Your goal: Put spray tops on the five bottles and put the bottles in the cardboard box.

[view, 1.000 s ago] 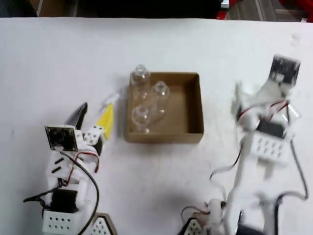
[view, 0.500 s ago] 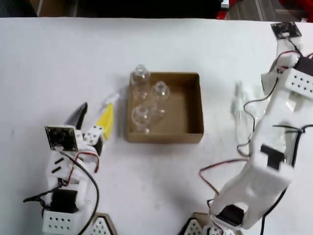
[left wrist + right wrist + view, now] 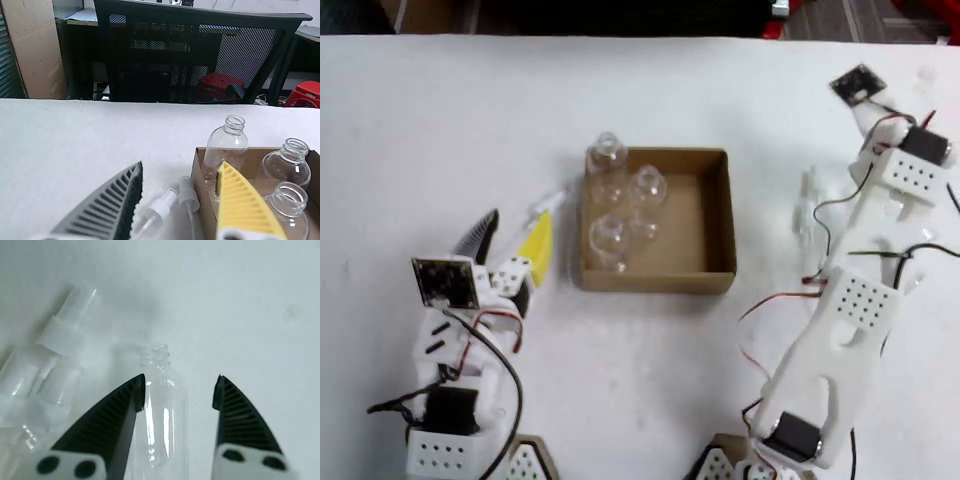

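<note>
Near left of the white table (image 3: 440, 120): left gripper (image 3: 508, 243) (image 3: 180, 170), one dark grey finger and one yellow, spread wide, nothing held, pointed toward the box's left wall; just ahead of its fingertips, beside that wall: two loose spray tops (image 3: 548, 203) (image 3: 172, 200), lying flat on the table. Centre: cardboard box (image 3: 660, 280) (image 3: 252, 164), brown, shallow, open at the top; inside, in the left half: far bottle (image 3: 647, 185) (image 3: 292, 162) and near bottle (image 3: 607, 235) (image 3: 289, 202), both clear, upright, without tops; at the far left corner: corner bottle (image 3: 607, 158) (image 3: 227, 142), clear, upright, without a top, inside or just outside the wall not determinable. Right of the box, between it and the right arm (image 3: 860, 300): further spray top (image 3: 809, 210), lying flat, apart from the box. Far right: right arm stretched toward the table's far right; right gripper (image 3: 180, 385), two black fingers, opened wider than the bottle between them, closed on nothing; between the fingers: lying bottle (image 3: 162, 405), clear, on its side on the table, without a top, neck pointing away from the wrist, contact with either finger not determinable; just beside it: cluster of spray tops (image 3: 62, 330), white and clear, lying flat, count not determinable.
</note>
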Controlling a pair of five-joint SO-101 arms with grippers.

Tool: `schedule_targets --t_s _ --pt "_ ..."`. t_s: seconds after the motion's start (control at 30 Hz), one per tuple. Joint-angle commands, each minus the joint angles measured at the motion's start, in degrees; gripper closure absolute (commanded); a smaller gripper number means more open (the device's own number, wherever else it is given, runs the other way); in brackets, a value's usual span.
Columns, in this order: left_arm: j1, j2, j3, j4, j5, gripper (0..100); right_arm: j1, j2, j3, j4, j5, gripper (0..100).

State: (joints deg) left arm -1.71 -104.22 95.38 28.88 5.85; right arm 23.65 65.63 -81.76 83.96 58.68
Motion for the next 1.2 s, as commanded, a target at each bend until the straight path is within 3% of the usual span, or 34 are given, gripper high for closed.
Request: schedule_targets --t_s 0.0,0.67,0.9,1.17 --pt "0.7 -0.7 -0.4 -1.4 -0.8 78 -1.0 2.9 -7.9 0.9 1.6 79.6" --pt "0.7 -0.7 -0.4 -1.4 -0.8 78 -1.7 8.7 -9.1 -0.8 1.8 79.8" --pt "0.7 -0.7 -0.4 -1.4 -0.8 78 -1.6 8.7 -9.2 -0.8 1.8 92.3" --pt "0.7 -0.7 -0.4 -1.4 -0.8 78 -1.6 8.1 -10.5 -0.7 1.8 93.3"
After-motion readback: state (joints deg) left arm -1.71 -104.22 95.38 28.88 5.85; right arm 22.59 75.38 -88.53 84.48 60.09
